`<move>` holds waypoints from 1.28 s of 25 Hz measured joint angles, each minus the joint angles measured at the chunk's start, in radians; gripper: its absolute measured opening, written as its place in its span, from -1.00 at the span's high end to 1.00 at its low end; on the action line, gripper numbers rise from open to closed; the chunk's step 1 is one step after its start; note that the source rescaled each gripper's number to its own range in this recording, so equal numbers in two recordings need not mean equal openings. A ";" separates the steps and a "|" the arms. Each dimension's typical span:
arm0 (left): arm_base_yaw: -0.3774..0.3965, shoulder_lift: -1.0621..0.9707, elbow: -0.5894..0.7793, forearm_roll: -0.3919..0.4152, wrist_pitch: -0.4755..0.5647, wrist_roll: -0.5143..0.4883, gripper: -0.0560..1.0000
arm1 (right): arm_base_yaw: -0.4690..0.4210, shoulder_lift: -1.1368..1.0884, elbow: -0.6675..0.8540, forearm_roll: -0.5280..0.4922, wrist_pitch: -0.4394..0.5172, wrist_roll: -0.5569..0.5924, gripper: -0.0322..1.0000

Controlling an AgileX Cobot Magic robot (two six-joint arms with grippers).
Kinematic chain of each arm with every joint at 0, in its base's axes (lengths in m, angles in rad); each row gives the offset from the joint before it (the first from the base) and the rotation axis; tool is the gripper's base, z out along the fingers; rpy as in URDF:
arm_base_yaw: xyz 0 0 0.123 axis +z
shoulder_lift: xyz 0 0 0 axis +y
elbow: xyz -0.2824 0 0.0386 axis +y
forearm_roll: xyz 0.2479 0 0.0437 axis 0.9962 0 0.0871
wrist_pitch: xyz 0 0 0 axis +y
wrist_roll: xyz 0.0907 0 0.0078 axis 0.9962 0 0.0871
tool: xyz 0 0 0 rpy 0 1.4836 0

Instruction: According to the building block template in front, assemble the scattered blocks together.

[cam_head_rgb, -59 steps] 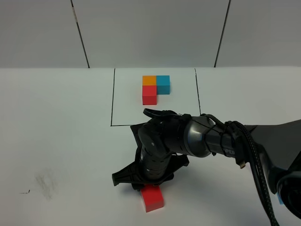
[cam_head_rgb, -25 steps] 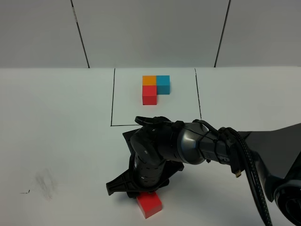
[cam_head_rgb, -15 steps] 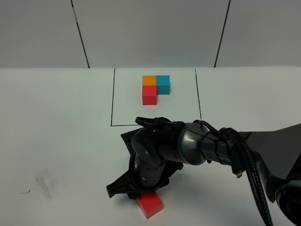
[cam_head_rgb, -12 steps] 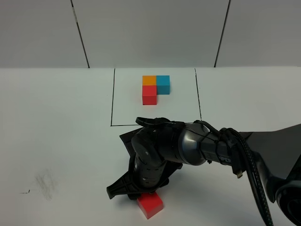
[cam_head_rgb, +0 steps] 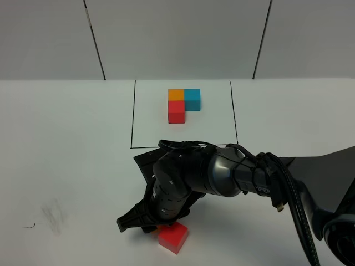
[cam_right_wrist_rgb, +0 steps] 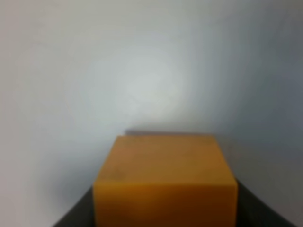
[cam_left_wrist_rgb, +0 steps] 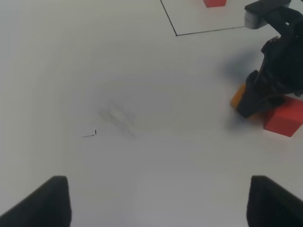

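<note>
- Exterior high view: the white table [cam_head_rgb: 66, 166] is filling the scene, one surface, with the work going on at its near edge.
- The right arm [cam_head_rgb: 233, 174] is reaching across the middle toward the near side. It is the only arm showing here; the left one is appearing only through its own wrist camera.
- The black drawn frame [cam_head_rgb: 133, 116] is enclosing the building block template [cam_head_rgb: 183, 104] at the far side: three cubes, orange and blue side by side, with red touching the orange on the near side.
- The left gripper [cam_left_wrist_rgb: 158, 201] is hanging well apart from the work, its fingers [cam_left_wrist_rgb: 52, 201] spread wide with nothing between them.
- The right gripper [cam_left_wrist_rgb: 253, 99] is closing on the orange block [cam_right_wrist_rgb: 163, 182], with dark jaws pressing both its sides. It is low, just beside the red block [cam_head_rgb: 172, 237]; whether the two are touching is hard to tell.
- Loose blocks showing: one orange, one red. No loose blue one is appearing in any view.
- The step in hand appears to be seating orange against red. The template puts orange on the far side of red, faces flush.
- The next move is likely calling for squaring the held block to that red face, pressing it flat, then letting go without nudging red askew.
</note>
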 joint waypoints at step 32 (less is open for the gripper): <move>0.000 0.000 0.000 0.000 -0.002 0.001 -0.92 | 0.009 -0.155 0.024 -0.230 -0.018 -0.014 -0.65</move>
